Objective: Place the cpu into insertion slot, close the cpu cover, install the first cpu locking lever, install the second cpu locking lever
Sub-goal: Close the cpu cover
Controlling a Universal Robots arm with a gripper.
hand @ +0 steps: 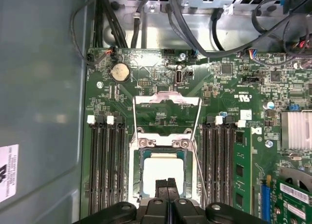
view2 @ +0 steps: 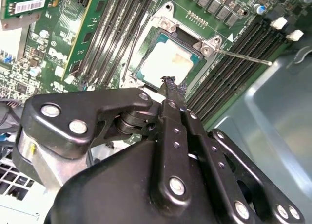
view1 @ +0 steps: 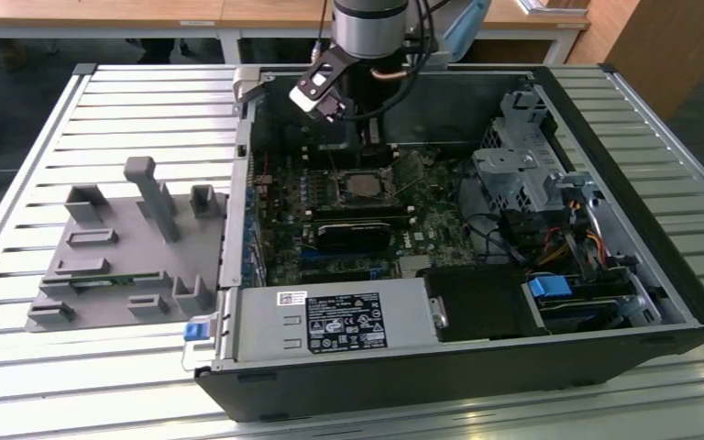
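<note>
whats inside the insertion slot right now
The cpu sits in the insertion slot, silvery top up, cpu cover swung open. The gripper, shut, hides one edge of the chip; the contacts beneath it are covered.

The silver-grey jointed arm (view1: 370,27) hangs vertically, wrist directed downward. Its black metal two-fingered hand (hand: 167,184) points straight down, with the fingers (view2: 171,118) pressed flat together at the tips.
</note>
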